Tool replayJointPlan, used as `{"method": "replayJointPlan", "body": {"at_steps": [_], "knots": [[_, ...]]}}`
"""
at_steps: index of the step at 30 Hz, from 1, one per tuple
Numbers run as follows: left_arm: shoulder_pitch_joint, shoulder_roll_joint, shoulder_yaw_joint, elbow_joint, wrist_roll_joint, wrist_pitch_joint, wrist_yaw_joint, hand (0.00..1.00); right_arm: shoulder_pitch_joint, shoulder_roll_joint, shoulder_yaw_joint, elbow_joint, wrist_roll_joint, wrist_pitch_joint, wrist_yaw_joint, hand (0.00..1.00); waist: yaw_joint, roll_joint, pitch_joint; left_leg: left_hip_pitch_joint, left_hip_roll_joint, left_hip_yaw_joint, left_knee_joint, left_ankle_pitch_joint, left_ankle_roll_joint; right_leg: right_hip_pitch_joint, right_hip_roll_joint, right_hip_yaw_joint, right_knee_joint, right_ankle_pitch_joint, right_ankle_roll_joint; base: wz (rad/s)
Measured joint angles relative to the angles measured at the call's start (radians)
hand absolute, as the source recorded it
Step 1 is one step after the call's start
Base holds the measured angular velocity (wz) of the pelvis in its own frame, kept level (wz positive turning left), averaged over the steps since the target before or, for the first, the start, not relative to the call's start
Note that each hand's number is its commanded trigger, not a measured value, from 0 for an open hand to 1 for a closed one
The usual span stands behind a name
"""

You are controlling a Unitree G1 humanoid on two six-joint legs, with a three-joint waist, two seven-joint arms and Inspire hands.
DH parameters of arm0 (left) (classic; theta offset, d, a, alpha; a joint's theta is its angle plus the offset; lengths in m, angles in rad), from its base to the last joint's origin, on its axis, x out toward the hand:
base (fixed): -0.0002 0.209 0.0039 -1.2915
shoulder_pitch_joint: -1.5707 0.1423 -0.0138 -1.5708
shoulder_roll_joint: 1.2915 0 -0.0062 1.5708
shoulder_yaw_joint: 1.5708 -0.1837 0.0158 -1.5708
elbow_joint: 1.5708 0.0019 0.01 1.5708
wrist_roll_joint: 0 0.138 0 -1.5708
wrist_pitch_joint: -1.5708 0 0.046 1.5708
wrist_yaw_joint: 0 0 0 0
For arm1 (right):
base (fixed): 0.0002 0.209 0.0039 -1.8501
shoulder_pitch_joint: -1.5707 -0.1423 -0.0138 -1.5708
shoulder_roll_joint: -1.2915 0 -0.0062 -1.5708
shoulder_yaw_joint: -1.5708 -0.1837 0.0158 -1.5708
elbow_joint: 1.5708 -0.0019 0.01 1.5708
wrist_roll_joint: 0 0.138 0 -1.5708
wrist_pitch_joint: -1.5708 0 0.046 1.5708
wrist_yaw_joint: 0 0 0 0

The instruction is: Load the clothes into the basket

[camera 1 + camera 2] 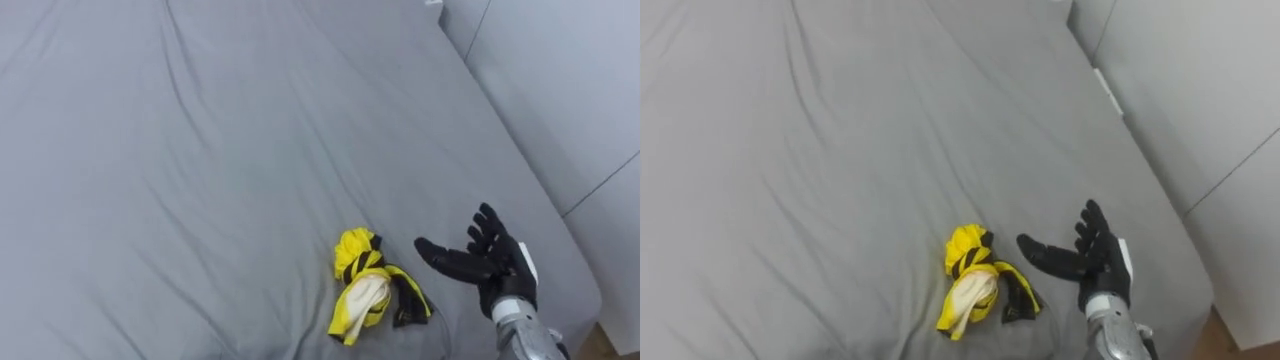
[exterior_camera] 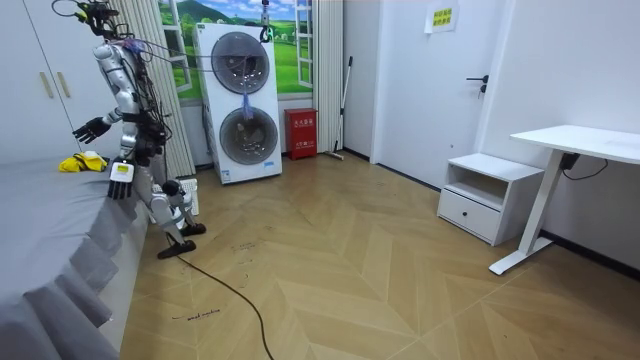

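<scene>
The wide grey bed sheet is plain matt cloth, soft-looking, with long shallow creases all over. The bunched yellow, black and cream clothes look like thin, smooth fabric. The black robot hand reads as matt plastic to me, with a silvery, metal-looking wrist below it. Over in the room view, the herringbone wooden floor has a low satin sheen, and the white stacked washer-dryer is glossy with glassy round doors.

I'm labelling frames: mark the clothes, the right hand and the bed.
clothes (image 1: 368, 292), left eye view, pale middle fold.
right hand (image 1: 492, 264), left eye view, palm.
bed (image 1: 200, 150), left eye view, bare sheet.
</scene>
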Motion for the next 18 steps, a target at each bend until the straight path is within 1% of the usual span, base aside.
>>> {"method": "replayJointPlan", "body": {"at_steps": [1,2,3,4,6,7,9,10,12,14,15,16,17,18], "knots": [[-0.012,0.0,-0.001,0.01,0.0,0.006,-0.004,0.0,-0.01,0.0,0.001,0.009,-0.012,0.0,-0.003,0.0,0.004,0.002,0.0036,0.0,-0.005,-0.002,-0.006,0.002,0.0,-0.003,-0.001,-0.002,0.001,-0.001,0.002,0.03],[-0.018,0.0,-0.002,0.016,0.001,0.009,-0.009,0.0,-0.015,0.001,0.003,0.013,-0.018,0.0,-0.005,0.0,0.011,0.002,0.0038,0.0,-0.006,-0.002,-0.011,0.004,0.0,-0.007,-0.002,-0.002,0.002,-0.002,0.003,0.0],[-0.029,0.001,-0.003,0.02,0.005,0.013,-0.015,0.0,-0.026,0.005,0.003,0.016,-0.026,0.0,-0.006,0.0,0.019,0.001,0.0091,-0.003,-0.006,-0.002,-0.014,0.005,-0.001,-0.011,-0.002,-0.004,0.002,-0.002,0.004,0.0],[-0.037,0.003,-0.006,0.024,0.005,0.013,-0.018,0.0,-0.043,0.013,0.003,0.025,-0.03,0.0,-0.005,0.0,0.02,0.0,0.0118,-0.008,-0.006,-0.002,-0.014,0.005,-0.001,-0.015,-0.002,-0.009,0.002,-0.002,0.004,0.0],[-0.046,0.004,-0.009,0.033,0.005,0.013,-0.018,0.0,-0.069,0.015,0.016,0.046,-0.03,0.0,-0.003,0.0,0.023,-0.002,0.0129,-0.018,-0.005,-0.006,-0.013,0.005,-0.001,-0.024,-0.002,-0.017,0.002,-0.002,0.004,0.05],[-0.057,0.007,-0.013,0.041,0.005,0.015,-0.018,0.0,-0.086,0.014,0.034,0.06,-0.03,0.0,-0.003,0.0,0.024,-0.005,0.0148,-0.026,-0.006,-0.01,-0.013,0.006,-0.002,-0.03,-0.002,-0.02,0.001,-0.002,0.004,0.06],[-0.062,0.018,-0.036,0.041,0.005,0.016,-0.018,0.0,-0.111,0.014,0.068,0.084,-0.032,0.0,0.008,0.0,0.024,-0.007,0.016,-0.034,-0.006,-0.012,-0.013,0.006,-0.002,-0.037,-0.002,-0.029,0.0,-0.002,0.004,0.06],[-0.068,0.022,-0.049,0.042,0.005,0.018,-0.019,0.0,-0.118,0.014,0.087,0.093,-0.032,0.001,0.022,0.0,0.027,-0.007,0.0158,-0.038,-0.007,-0.014,-0.013,0.006,-0.002,-0.039,-0.004,-0.044,0.0,-0.002,0.004,0.05],[-0.08,0.022,-0.049,0.053,0.005,0.025,-0.02,0.0,-0.118,0.016,0.119,0.093,-0.051,0.001,0.042,0.0,0.033,-0.007,0.0158,-0.045,-0.006,-0.014,-0.013,0.006,-0.002,-0.043,-0.004,-0.052,0.001,-0.002,0.004,0.02],[-0.098,0.022,-0.051,0.071,0.005,0.03,-0.027,0.0,-0.117,0.016,0.143,0.093,-0.066,0.003,0.067,0.0,0.049,-0.006,0.017,-0.046,0.001,-0.021,-0.016,0.007,-0.001,-0.056,-0.005,-0.062,0.012,-0.003,0.006,-0.03],[-0.106,0.022,-0.054,0.078,0.005,0.033,-0.032,0.0,-0.117,0.017,0.157,0.093,-0.069,0.004,0.075,0.0,0.061,-0.003,0.0182,-0.046,0.004,-0.047,-0.016,0.008,-0.002,-0.08,-0.008,-0.079,0.056,-0.01,0.016,-0.07],[-0.111,0.022,-0.06,0.079,0.004,0.034,-0.033,0.0,-0.117,0.02,0.162,0.093,-0.074,0.004,0.085,0.0,0.075,0.0,0.02,-0.046,0.003,-0.087,-0.015,0.008,-0.003,-0.097,-0.012,-0.089,0.08,-0.017,0.028,-0.07],[-0.113,0.022,-0.061,0.08,0.004,0.034,-0.035,0.0,-0.117,0.022,0.165,0.093,-0.076,0.004,0.09,0.0,0.076,-0.001,0.0195,-0.048,0.001,-0.103,-0.015,0.008,-0.003,-0.094,-0.013,-0.089,0.069,-0.017,0.029,-0.07],[-0.116,0.02,-0.059,0.08,0.004,0.034,-0.036,0.0,-0.124,0.027,0.166,0.093,-0.085,0.004,0.101,0.0,0.079,-0.004,0.017,-0.063,-0.009,-0.111,-0.013,0.008,-0.004,-0.077,-0.014,-0.094,0.038,-0.014,0.024,0.0]]}}
